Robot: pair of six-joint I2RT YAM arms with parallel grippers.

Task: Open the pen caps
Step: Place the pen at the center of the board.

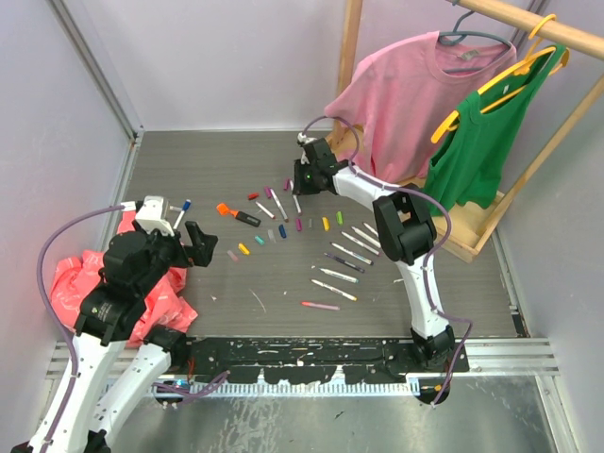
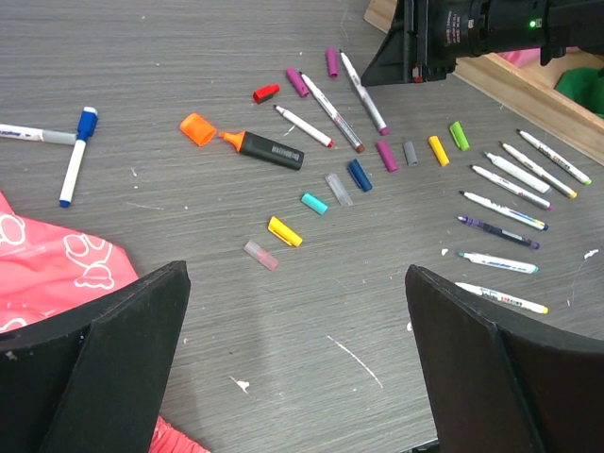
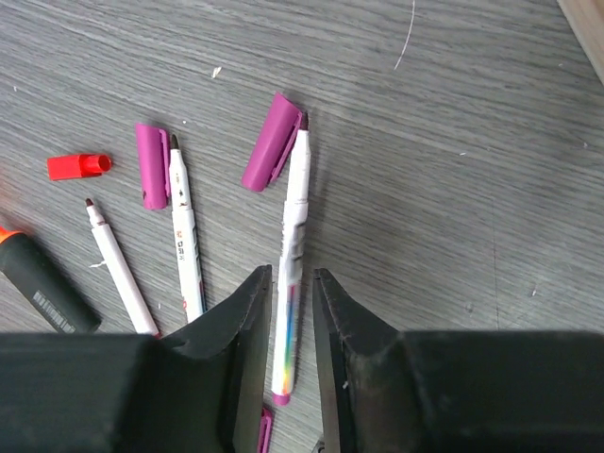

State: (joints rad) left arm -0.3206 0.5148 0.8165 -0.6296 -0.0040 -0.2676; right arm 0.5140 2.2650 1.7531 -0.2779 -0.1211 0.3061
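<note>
In the right wrist view a slim white pen (image 3: 294, 236) lies uncapped on the table. Its purple cap (image 3: 272, 142) rests beside its tip. My right gripper (image 3: 292, 272) straddles the barrel, open narrowly, with a gap showing on the right side. To the left lie another uncapped pen (image 3: 184, 236), a purple cap (image 3: 149, 162) and a red cap (image 3: 77, 166). My left gripper (image 2: 297, 283) hovers wide open and empty above bare table. Beyond it lie several loose pen caps (image 2: 284, 231), an orange-black marker (image 2: 269, 149) and its orange cap (image 2: 198, 128).
More slim pens (image 2: 510, 209) lie fanned out at the right. Two pens, one of them blue-ended, lie at the left beside a red cloth (image 1: 142, 283). A wooden rack (image 1: 472, 245) with a pink shirt (image 1: 415, 94) and a green top (image 1: 481, 142) stands behind the right arm.
</note>
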